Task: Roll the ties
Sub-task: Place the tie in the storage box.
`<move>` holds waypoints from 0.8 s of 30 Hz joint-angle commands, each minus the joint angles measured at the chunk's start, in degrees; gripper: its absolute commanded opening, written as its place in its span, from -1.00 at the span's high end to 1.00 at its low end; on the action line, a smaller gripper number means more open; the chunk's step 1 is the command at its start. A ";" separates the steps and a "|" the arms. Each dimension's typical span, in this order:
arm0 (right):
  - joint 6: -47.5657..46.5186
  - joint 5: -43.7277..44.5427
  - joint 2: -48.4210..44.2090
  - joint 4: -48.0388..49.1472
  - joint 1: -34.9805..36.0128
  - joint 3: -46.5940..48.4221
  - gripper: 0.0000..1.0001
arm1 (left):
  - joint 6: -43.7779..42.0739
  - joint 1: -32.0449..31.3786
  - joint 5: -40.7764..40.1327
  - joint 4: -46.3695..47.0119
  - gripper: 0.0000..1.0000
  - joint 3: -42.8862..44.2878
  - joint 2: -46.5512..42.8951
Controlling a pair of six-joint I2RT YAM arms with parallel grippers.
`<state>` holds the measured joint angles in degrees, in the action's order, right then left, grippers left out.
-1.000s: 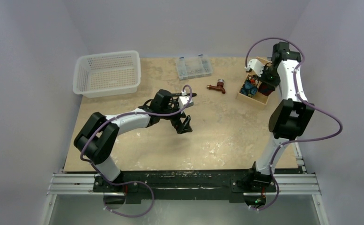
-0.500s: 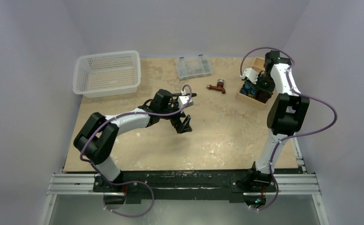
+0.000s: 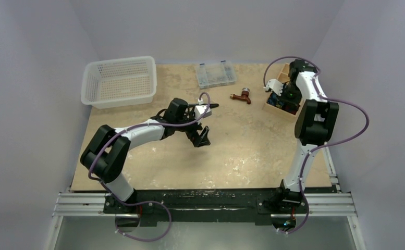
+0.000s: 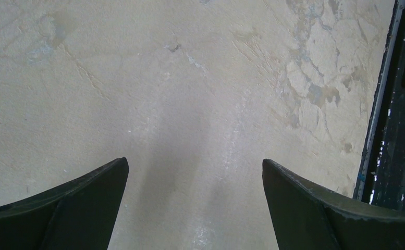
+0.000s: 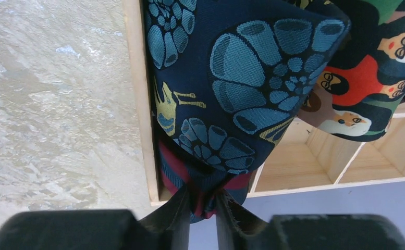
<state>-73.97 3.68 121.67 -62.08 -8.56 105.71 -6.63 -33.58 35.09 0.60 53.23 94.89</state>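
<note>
My right gripper [image 5: 203,200] is just opening on a dark navy tie with dark red stripes [image 5: 176,174], letting go of a fold of it at the near corner of the wooden compartment box [image 5: 135,104]. A navy tie with blue flowers [image 5: 242,78] lies over it, and a colourful tie with faces [image 5: 367,78] sits beside it. In the top view the right gripper [image 3: 286,98] is down in the box [image 3: 271,108] at the back right. My left gripper [image 3: 202,137] is open and empty over bare table in mid-table; its jaws [image 4: 195,166] stand wide apart.
A white mesh basket [image 3: 119,80] stands at the back left. A clear plastic organiser box [image 3: 216,74] is at the back centre. A small brown-red water tap [image 3: 241,96] lies between it and the wooden box. The black front rail [image 4: 393,130] shows in the left wrist view.
The right arm has folded down and to the left, bringing its gripper lower into the wooden box. The left gripper has shifted slightly left and stays open.
</note>
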 commanded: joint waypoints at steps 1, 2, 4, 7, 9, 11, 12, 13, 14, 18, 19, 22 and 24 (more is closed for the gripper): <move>0.28 -0.43 0.82 -0.28 0.11 1.69 0.44 | -1.06 1.19 -0.12 -0.47 -1.00 1.34 -2.93; 0.39 -0.82 0.34 -0.27 0.10 1.56 0.34 | -1.02 1.30 -0.11 -2.24 -1.00 1.42 -3.14; 0.87 -2.42 -0.97 -0.38 0.12 1.40 0.16 | -1.11 1.47 -0.11 -2.69 -1.00 1.48 -3.40; 1.58 -2.77 -3.46 -0.87 -0.06 1.27 -0.05 | -1.61 1.65 -0.83 -3.36 -1.00 1.90 -3.83; 2.10 -3.47 -5.53 -1.93 -0.16 1.93 -0.22 | -2.19 1.77 -2.23 -4.29 -1.00 2.30 -4.21; 2.70 -3.50 -7.21 -2.85 -0.24 2.46 -0.41 | -2.34 2.21 -3.63 -5.53 -1.00 3.07 -4.62; 3.04 -4.45 -8.14 -3.24 -0.28 2.60 -0.55 | -2.29 2.50 -4.39 -6.01 -1.00 3.51 -4.96; 3.27 -5.30 -9.20 -3.64 -0.38 2.65 -0.72 | -2.19 2.77 -5.13 -6.23 -1.00 3.78 -5.31; 3.55 -5.72 -10.32 -3.98 -0.40 2.66 -0.86 | -2.12 3.14 -5.86 -6.50 -1.00 4.03 -5.82; 6.55 -7.30 -14.86 -2.86 -0.80 2.68 -0.97 | -0.55 5.48 -8.73 -7.40 -1.00 5.36 -8.36; 8.40 -7.86 -15.94 -1.95 -0.92 3.11 -0.97 | 0.31 6.49 -8.78 -8.24 -1.00 6.45 -8.86; 18.12 -10.44 -19.21 1.43 -1.60 5.15 -0.97 | 2.90 9.61 -11.50 -14.28 -1.00 12.73 -8.36; 24.70 -11.41 -21.34 3.52 -1.66 5.70 -0.97 | 2.79 12.16 -12.04 -21.26 -1.00 19.39 -6.48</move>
<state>-62.96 -3.38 105.49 -63.46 -9.47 108.03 -6.31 -25.78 26.55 -11.66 61.25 88.40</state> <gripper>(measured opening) 0.983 0.998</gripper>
